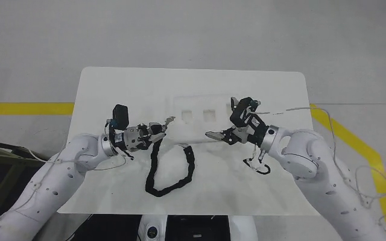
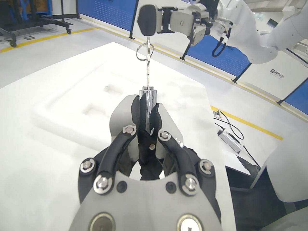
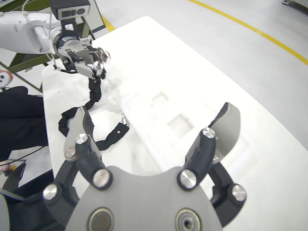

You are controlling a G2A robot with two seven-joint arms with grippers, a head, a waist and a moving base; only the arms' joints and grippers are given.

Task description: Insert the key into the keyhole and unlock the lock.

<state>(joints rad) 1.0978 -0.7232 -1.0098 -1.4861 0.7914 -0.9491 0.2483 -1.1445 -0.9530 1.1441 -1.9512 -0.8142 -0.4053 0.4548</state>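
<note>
Top view: foam tray (image 1: pixel 181 103) beside black lock chain (image 1: pixel 154 176)

The lock cylinder (image 2: pixel 149 102) looked like polished, mirror-bright metal, and the key (image 2: pixel 148 73) was duller bare metal. The chain (image 3: pixel 95 92) wore a matt black cloth sleeve. The tray (image 3: pixel 149 131) looked like white foam on a smooth matt table (image 1: pixel 120 90), and the right gripper (image 3: pixel 154 106) had grey plastic fingers with ribbed black pads (image 3: pixel 87 121).

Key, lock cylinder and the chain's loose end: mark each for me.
Key (image 2: pixel 148 73), left wrist view, on its blade above the cylinder.
Lock cylinder (image 2: pixel 149 99), left wrist view, on the chrome barrel.
Chain's loose end (image 3: pixel 119 131), right wrist view, on the black sleeve behind the metal pin.
</note>
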